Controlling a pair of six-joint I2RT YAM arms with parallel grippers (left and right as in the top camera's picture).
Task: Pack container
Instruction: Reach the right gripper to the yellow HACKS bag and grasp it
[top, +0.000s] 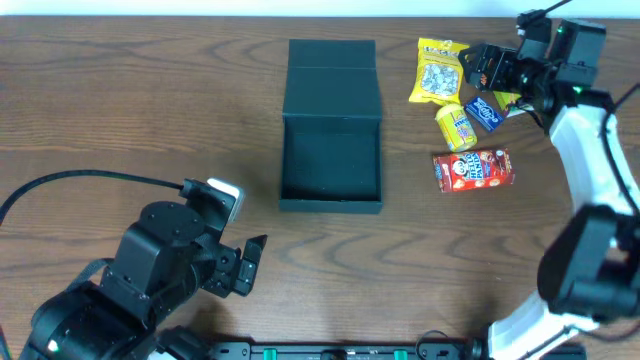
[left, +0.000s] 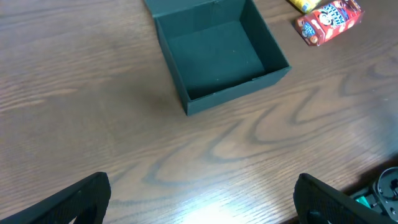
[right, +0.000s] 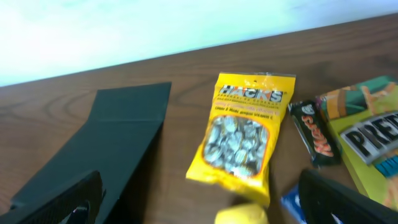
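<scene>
you see the container (top: 331, 165) near the middle of the bench (top: 150, 120), a dark teal-black square box, matte and plain. it stands upright and open, its inner floor fully in view. its hinged lid (top: 331, 80) lies folded back flat on the far side.

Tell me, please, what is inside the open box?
Nothing: the box shows only its bare dark floor. From the left wrist view, its near wall hides a thin strip of floor.

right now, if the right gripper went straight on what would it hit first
Most likely the yellow Hacks bag, centred ahead of the open right gripper. A small yellow packet at the picture's bottom edge may be nearer; depth is unclear.
</scene>
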